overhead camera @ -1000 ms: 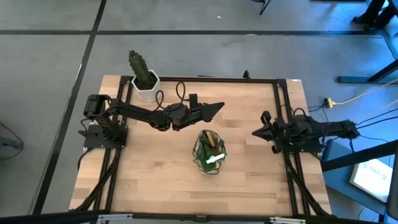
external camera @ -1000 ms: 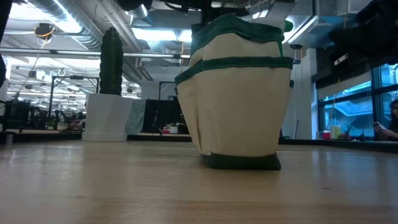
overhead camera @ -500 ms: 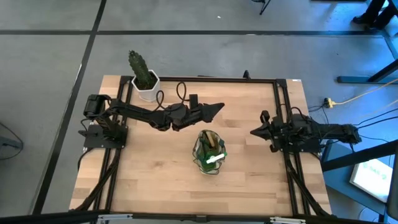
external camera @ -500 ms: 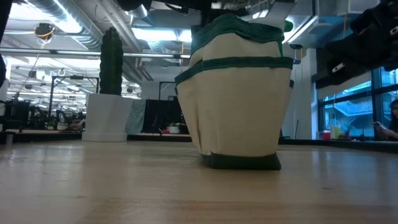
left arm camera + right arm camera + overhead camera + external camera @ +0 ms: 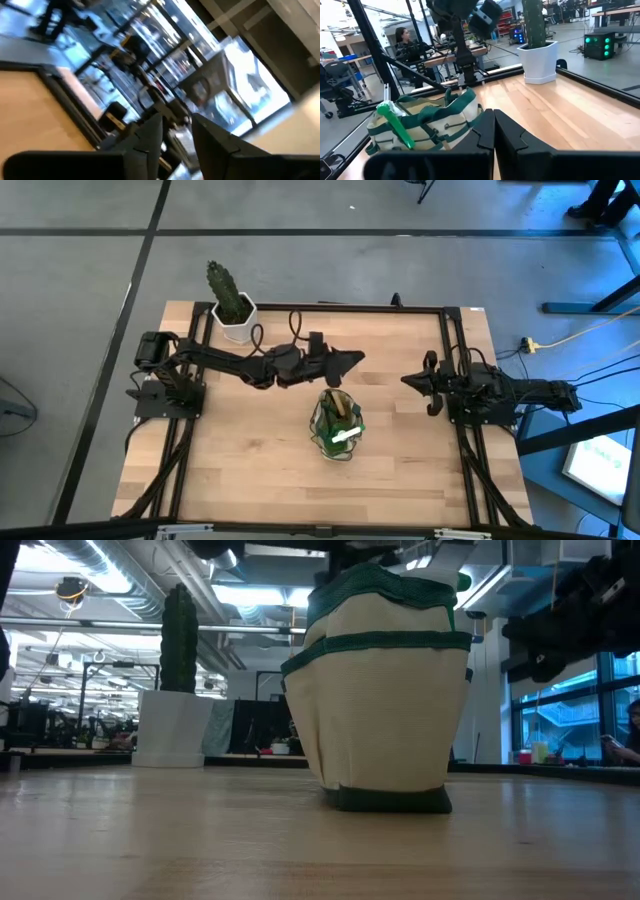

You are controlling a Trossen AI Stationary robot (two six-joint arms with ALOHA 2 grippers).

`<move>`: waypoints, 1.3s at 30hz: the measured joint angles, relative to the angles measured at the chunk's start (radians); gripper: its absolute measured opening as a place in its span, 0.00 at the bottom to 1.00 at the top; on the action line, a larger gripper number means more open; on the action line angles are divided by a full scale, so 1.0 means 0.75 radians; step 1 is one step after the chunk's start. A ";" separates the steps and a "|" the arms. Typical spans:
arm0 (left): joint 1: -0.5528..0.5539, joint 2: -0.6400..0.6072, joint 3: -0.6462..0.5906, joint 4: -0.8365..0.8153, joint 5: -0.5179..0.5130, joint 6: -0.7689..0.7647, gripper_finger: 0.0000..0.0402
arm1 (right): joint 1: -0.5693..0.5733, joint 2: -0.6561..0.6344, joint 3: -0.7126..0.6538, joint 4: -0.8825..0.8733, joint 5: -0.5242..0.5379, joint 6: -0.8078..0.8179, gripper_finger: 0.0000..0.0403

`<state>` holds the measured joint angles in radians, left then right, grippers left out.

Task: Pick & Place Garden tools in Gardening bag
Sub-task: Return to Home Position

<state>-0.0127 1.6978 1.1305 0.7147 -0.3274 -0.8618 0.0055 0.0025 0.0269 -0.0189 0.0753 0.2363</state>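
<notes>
Since the right gripper (image 5: 493,114) has its fingers pressed together on nothing, and the left gripper (image 5: 176,125) shows a narrow gap between its fingers with nothing in it, neither arm seems to carry a load on the way home.

The left gripper hangs raised just beyond the far rim of the bag (image 5: 338,425). The right gripper sits well to the right of the bag, by the right edge of the table (image 5: 250,470). The bag stands upright near the middle of the table, with a green tool (image 5: 395,125) poking out of its top.

I judge the left arm has the more delicate path. It should rise first, so the fingers clear the bag's loop handles, then fold back to the left. It should pass on the near side of the cactus (image 5: 236,320) at the far-left corner, not sweep over it.

The right arm likely needs only a short, straight pull back to the right. Slow, level moves should leave the bag standing and the tools inside it.
</notes>
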 joint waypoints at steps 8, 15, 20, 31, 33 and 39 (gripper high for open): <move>0.072 -0.015 0.000 0.036 0.455 0.288 0.02 | 0.001 0.000 0.000 0.000 0.001 0.004 0.01; 0.128 -0.139 0.000 -0.199 0.754 0.546 0.00 | 0.001 0.001 0.000 0.000 0.001 0.004 0.01; 0.110 -0.325 -0.001 -0.539 0.679 0.798 0.00 | 0.001 0.001 0.000 0.000 0.001 0.004 0.01; -0.037 -0.700 -0.223 -0.682 0.403 0.993 0.00 | 0.001 0.001 0.000 0.000 0.004 0.004 0.01; -0.044 -0.758 -0.301 -0.647 0.395 0.976 0.00 | 0.001 0.001 0.001 0.000 0.004 0.004 0.01; -0.046 -0.929 -0.519 -0.473 0.365 0.958 0.00 | 0.001 0.001 0.001 0.000 0.004 0.004 0.01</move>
<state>-0.0471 1.0014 0.7413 0.3597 -0.0537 -0.1435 0.0063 0.0032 0.0273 -0.0189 0.0780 0.2390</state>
